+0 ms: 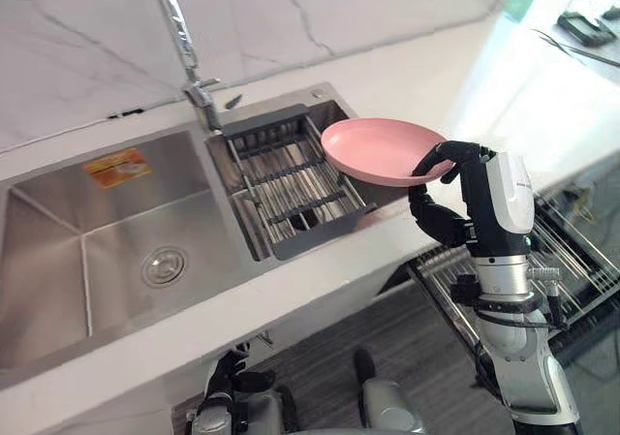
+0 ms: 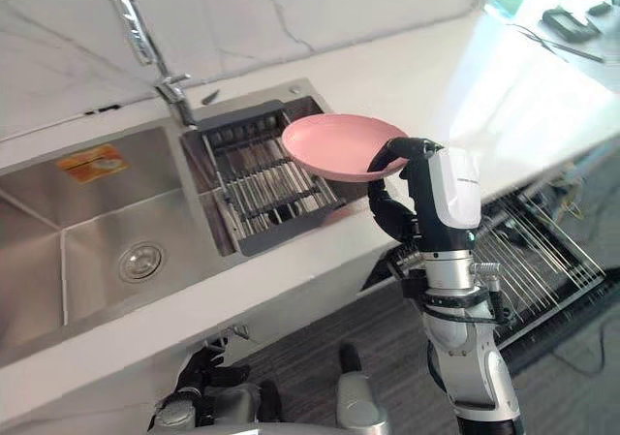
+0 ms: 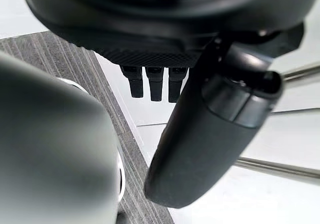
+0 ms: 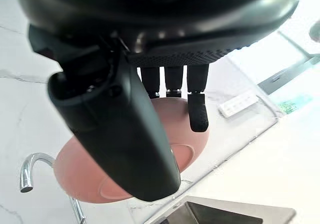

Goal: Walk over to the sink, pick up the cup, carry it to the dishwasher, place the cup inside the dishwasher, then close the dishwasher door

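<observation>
Here, right hand [image 1: 438, 214] gripping pink plate [image 1: 373, 147], near sink rack [image 1: 291, 178]

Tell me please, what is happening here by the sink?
The robot's right hand pinches the rim of a pink plate, not a cup, and holds it in the air above the right side of the drain rack in the sink. A dishwasher rack stands pulled out lower on the right. The left hand hangs low by the cabinet, relaxed, holding nothing.
</observation>
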